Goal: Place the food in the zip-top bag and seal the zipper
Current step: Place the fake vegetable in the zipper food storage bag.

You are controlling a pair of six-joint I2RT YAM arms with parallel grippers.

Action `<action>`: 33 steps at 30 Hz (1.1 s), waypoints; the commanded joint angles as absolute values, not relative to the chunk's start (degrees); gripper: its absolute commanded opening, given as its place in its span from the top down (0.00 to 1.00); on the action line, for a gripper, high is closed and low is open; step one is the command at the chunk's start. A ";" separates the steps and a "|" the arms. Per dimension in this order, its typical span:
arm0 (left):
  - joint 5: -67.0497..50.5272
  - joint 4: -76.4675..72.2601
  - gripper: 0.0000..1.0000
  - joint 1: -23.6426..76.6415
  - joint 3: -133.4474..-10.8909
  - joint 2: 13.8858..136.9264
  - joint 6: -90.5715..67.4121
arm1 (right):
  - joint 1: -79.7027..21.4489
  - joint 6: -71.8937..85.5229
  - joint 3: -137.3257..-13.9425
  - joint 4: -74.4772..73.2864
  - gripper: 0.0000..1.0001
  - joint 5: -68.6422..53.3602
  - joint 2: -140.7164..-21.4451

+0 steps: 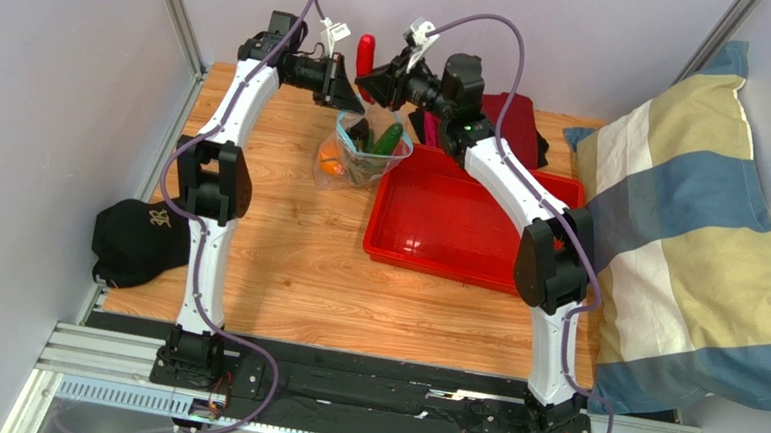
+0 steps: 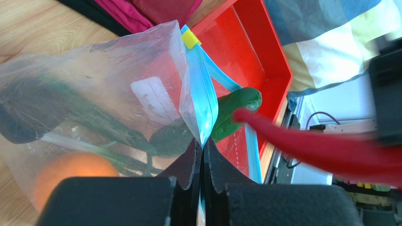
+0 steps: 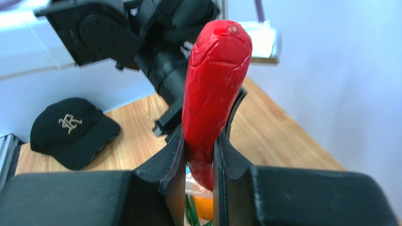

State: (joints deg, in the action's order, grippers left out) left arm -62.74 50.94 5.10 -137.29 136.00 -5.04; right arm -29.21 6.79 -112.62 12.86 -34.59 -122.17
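Observation:
The clear zip-top bag (image 1: pixel 361 151) hangs open at the table's far middle, with an orange fruit (image 1: pixel 330 163), green vegetables (image 1: pixel 388 137) and green onion inside. My left gripper (image 1: pixel 339 81) is shut on the bag's bluish zipper edge (image 2: pixel 202 101) and holds the mouth up. The orange fruit (image 2: pixel 71 172) and dark pieces show through the plastic in the left wrist view. My right gripper (image 1: pixel 382 76) is shut on the red chili (image 3: pixel 214 94), held above the bag mouth. The chili (image 2: pixel 321 146) is blurred in the left wrist view, near a green vegetable (image 2: pixel 236 106).
A red plastic tray (image 1: pixel 436 218) lies right of the bag. Dark red cloth (image 1: pixel 518 128) lies behind it. A striped pillow (image 1: pixel 697 240) fills the right side. A black cap (image 1: pixel 137 237) lies at the left table edge.

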 commanded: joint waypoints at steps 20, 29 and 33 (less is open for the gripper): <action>-66.27 47.90 1.00 3.96 -137.29 134.56 -8.17 | -27.34 2.20 -120.57 1.54 0.27 -36.58 -121.91; -65.13 47.37 1.00 3.87 -137.37 133.42 -8.53 | -20.84 -17.03 -124.44 -37.73 0.39 -33.21 -119.26; -64.34 47.11 1.00 3.95 -137.20 133.24 -8.26 | -20.83 -19.69 -125.86 -45.52 0.43 -36.82 -120.14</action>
State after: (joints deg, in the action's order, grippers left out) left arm -64.29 48.77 4.27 -137.19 135.98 -8.08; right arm -20.53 -13.41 -122.39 -30.50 -33.17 -121.27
